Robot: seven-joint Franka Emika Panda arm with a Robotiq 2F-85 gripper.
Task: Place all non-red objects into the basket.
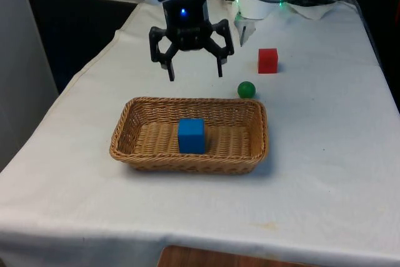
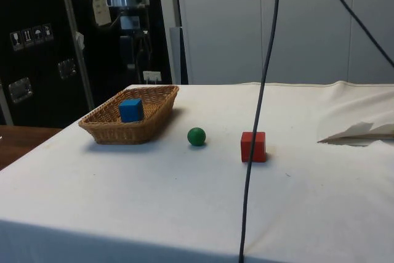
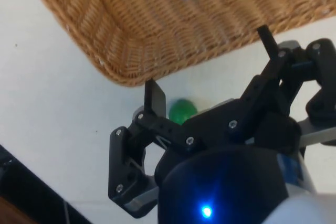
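**Overhead, the fingers hang spread and empty**

Spread wide with nothing between them, the two black fingers (image 1: 170, 70) point down, and the gripper (image 1: 194, 72) hangs in the air above the far rim of the wicker basket (image 1: 251, 151). From the wrist view the gripper (image 3: 210, 66) looks down past a rounded corner of the basket (image 3: 126, 40), with white cloth on the other side of that rim.

Inside the basket sits the blue cube (image 1: 191, 135), near the middle of the woven floor and resting flat. In the side view the blue cube (image 2: 131, 109) stands a little above the basket's wall (image 2: 117, 132).

Outside the basket, the green ball (image 1: 246, 89) lies on the cloth just beyond the far rim, towards the front view's right. It also peeks out in the wrist view (image 3: 182, 110) beside one finger. Farther back again and to the front view's right stands the red cube (image 1: 267, 60), apart from the ball and on the white tablecloth (image 1: 325, 154).
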